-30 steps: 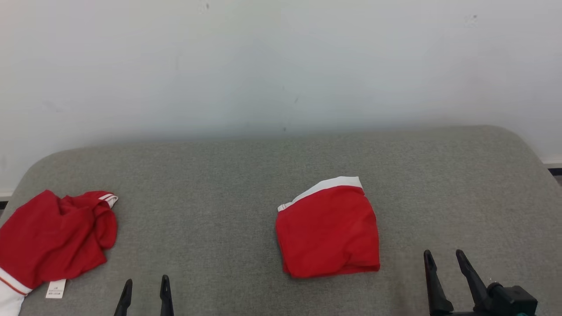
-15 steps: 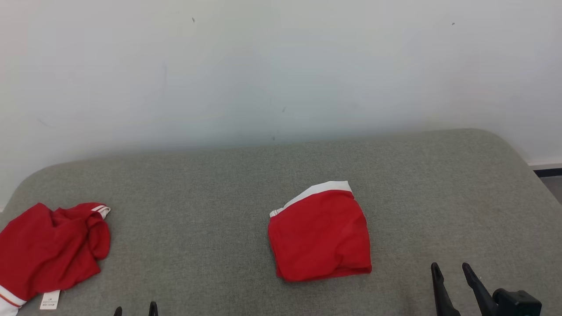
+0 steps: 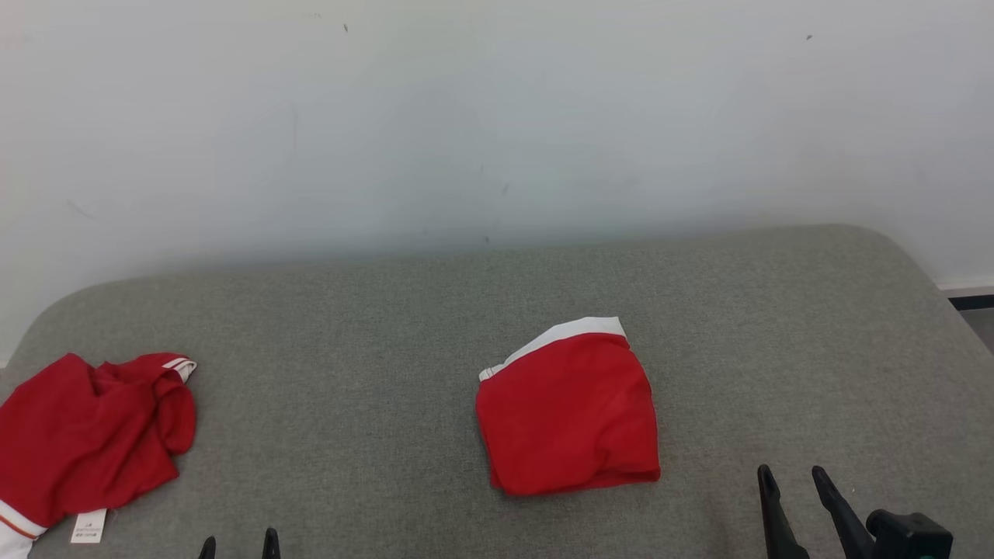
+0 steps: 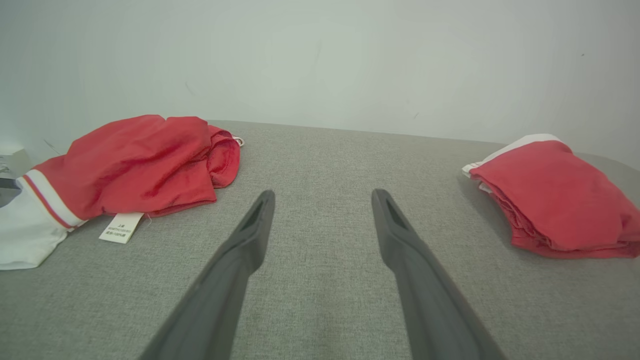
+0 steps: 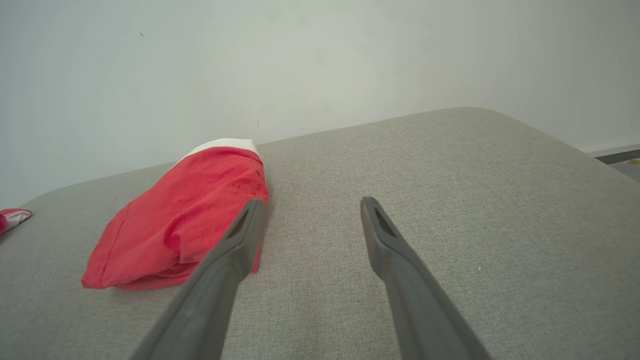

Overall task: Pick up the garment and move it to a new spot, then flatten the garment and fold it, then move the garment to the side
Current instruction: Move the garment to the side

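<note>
A red garment with a white band (image 3: 571,415) lies folded into a neat packet on the grey padded table (image 3: 373,349), right of centre. It also appears at the right of the left wrist view (image 4: 555,200) and left of the fingers in the right wrist view (image 5: 185,220). A second red garment (image 3: 85,435) lies crumpled at the table's left edge, its white label showing (image 4: 135,160). My left gripper (image 3: 238,545) is open low at the front, between the two garments (image 4: 322,192). My right gripper (image 3: 792,475) is open, empty, to the right of the folded packet (image 5: 310,200).
A pale wall (image 3: 497,116) stands right behind the table. The table's far corners are rounded, and a strip of floor (image 3: 974,307) shows past the right corner. Bare grey cloth stretches between the two garments and to the right of the folded one.
The head camera has shifted slightly. Both grippers have dropped lower in the view, drawing back toward the front edge. Neither garment has moved on the table.
</note>
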Available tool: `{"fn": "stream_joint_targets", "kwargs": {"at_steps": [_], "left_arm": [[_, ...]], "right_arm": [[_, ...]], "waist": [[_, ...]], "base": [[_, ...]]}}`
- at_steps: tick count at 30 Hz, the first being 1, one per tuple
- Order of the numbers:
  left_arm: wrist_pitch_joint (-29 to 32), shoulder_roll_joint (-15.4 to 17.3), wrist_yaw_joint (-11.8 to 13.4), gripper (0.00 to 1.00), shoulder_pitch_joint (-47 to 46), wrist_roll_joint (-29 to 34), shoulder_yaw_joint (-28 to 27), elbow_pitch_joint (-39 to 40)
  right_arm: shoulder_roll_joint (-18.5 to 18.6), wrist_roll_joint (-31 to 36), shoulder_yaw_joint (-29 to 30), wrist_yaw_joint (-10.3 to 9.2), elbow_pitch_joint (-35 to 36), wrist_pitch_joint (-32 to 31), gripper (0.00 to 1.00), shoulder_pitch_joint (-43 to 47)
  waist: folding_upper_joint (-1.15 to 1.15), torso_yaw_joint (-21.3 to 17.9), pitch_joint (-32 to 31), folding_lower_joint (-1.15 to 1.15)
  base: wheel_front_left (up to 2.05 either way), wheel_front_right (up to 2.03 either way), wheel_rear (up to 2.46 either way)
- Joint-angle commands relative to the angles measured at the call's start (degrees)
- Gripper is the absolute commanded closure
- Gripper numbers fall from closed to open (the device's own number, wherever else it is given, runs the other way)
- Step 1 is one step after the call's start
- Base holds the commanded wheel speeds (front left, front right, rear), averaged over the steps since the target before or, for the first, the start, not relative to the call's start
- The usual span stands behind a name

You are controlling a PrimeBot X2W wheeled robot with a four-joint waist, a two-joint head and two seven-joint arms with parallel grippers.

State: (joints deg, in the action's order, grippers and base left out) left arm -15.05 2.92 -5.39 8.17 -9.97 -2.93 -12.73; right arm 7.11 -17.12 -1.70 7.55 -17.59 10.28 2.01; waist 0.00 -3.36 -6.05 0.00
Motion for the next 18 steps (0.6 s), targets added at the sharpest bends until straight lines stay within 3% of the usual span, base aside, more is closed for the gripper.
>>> {"fn": "stream_joint_targets", "kwargs": {"at_steps": [1, 18], "left_arm": [[-0.2, -0.1, 0.0, 0.0, 0.2, 0.3, 0.0, 0.2], [-0.2, -0.1, 0.1, 0.0, -0.2, 0.1, 0.0, 0.1]], "right_arm": [[-0.2, 0.0, 0.1, -0.14, -0.1, 0.3, 0.0, -0.6], [-1.0, -0.1, -0.5, -0.14, -1.4, 0.7, 0.0, -0.9]], "waist": [[0.0, -0.1, 0.1, 0.0], [0.0, 0.0, 0.3, 0.0]], "base": [[0.0, 0.0, 0.0], [0.0, 0.0, 0.0]]}}
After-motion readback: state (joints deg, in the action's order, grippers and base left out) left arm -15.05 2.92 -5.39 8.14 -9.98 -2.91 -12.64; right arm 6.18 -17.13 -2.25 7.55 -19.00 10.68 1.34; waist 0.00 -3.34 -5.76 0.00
